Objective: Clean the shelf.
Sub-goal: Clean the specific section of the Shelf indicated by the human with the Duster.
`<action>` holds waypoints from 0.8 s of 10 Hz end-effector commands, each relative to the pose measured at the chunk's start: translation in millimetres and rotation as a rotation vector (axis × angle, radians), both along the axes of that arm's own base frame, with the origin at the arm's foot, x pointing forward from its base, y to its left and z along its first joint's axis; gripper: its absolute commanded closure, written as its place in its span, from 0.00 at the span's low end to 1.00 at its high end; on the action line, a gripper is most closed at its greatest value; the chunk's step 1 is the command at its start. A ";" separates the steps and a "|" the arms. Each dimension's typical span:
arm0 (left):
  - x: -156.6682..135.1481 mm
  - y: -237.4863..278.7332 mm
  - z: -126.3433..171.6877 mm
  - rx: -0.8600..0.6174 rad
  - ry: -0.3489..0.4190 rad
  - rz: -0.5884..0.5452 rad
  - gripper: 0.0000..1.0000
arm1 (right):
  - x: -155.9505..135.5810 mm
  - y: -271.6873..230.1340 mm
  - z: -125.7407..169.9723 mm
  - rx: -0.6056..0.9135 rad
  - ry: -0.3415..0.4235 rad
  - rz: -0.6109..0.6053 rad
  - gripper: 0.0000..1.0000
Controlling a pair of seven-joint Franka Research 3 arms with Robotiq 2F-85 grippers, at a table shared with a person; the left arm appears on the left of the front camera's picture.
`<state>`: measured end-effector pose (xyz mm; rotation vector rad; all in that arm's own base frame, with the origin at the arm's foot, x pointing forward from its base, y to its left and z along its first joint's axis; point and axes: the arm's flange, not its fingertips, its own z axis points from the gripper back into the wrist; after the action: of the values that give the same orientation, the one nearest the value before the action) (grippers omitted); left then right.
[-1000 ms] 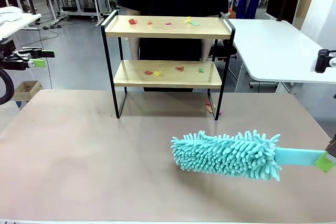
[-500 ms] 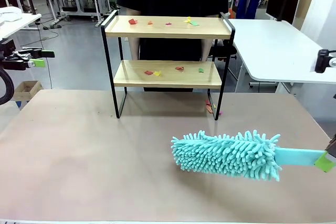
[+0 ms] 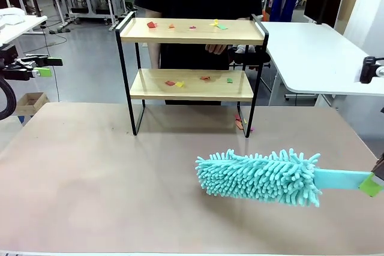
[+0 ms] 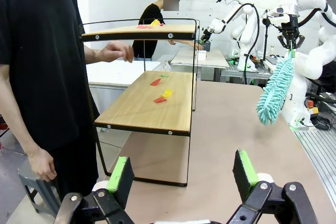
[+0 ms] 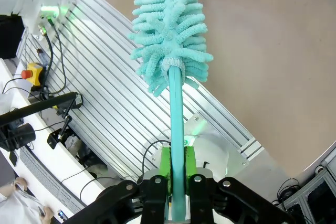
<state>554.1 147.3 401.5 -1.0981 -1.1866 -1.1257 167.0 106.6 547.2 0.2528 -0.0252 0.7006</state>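
Note:
The shelf (image 3: 180, 32) stands at the table's far side, with small coloured paper scraps (image 3: 180, 83) on both wooden boards. A teal fluffy duster (image 3: 258, 177) hovers low over the table at the right. My right gripper (image 3: 371, 185) is shut on its flat handle (image 3: 339, 178) at the picture's edge. In the right wrist view the right gripper (image 5: 177, 182) clamps the handle (image 5: 177, 124) and the duster head (image 5: 170, 24) points away. My left gripper (image 3: 45, 66) stays open off the table's left side. The left wrist view shows the left gripper (image 4: 182, 174) open, facing the shelf (image 4: 147, 111) end-on.
A person in black stands behind the shelf, one hand (image 3: 217, 48) just under the top board. A few scraps (image 3: 241, 124) lie on the table by the shelf's right front leg. A white table (image 3: 312, 52) stands back right.
The person's hand has come into sight behind the shelf, under the right part of the top board. Both arms and the duster have stayed still.

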 end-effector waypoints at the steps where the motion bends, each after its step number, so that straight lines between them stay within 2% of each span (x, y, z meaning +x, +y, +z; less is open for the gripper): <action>1: -2.1 -0.3 3.3 -0.001 -0.006 0.002 0.00 | 0.2 1.7 0.9 0.007 0.001 0.009 0.87; 8: -2.1 -0.3 3.3 -0.001 -0.006 0.002 0.00 | 0.2 1.7 0.9 0.007 0.001 0.009 0.87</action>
<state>554.1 147.3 401.5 -1.0981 -1.1866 -1.1257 167.0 106.6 547.2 0.2528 -0.0252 0.7006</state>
